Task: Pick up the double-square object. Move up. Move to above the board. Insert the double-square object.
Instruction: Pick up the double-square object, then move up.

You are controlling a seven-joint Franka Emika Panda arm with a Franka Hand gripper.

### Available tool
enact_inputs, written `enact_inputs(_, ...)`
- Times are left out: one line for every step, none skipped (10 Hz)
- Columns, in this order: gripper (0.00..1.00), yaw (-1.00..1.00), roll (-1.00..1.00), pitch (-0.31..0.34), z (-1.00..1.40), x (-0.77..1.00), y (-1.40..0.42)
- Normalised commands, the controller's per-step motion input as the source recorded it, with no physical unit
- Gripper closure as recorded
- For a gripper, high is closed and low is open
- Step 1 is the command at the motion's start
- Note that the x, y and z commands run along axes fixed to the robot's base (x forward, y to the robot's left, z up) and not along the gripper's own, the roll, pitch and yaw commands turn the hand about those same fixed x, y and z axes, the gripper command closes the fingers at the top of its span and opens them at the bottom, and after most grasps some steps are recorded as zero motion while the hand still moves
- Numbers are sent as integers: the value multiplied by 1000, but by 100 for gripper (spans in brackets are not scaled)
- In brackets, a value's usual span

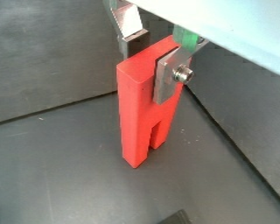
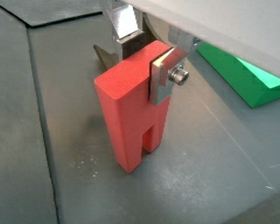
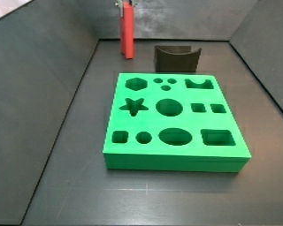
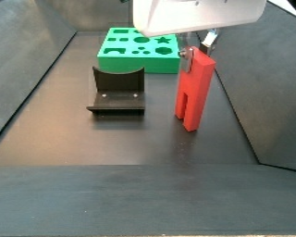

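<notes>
The red double-square object point(image 4: 194, 88) stands upright on the dark floor, prongs down, to the right of the fixture. It also shows in both wrist views point(image 1: 143, 105) point(image 2: 130, 114) and at the back in a side view point(image 3: 126, 31). My gripper point(image 1: 149, 66) point(image 2: 146, 61) straddles its top end. One finger plate point(image 1: 168, 77) lies against the slotted face. The other finger point(image 1: 130, 26) is behind the piece, and the jaws are closed on it. The green board point(image 3: 173, 119) lies flat apart from the piece, and also shows in the other side view point(image 4: 138, 48).
The dark fixture point(image 3: 176, 58) point(image 4: 117, 91) stands between the board and the red piece's side of the floor. Sloping grey walls point(image 3: 61, 79) enclose the floor. A corner of the board point(image 2: 241, 74) lies close to the piece.
</notes>
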Motion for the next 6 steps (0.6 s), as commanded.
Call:
enact_inputs(100, 0, 0, 0, 0, 0, 0)
enact_inputs(100, 0, 0, 0, 0, 0, 0)
enact_inputs(100, 0, 0, 0, 0, 0, 0)
enact_inputs(100, 0, 0, 0, 0, 0, 0)
enact_inputs(100, 0, 0, 0, 833, 0, 0)
enact_inputs(100, -20, -6, 23, 798, -23, -46)
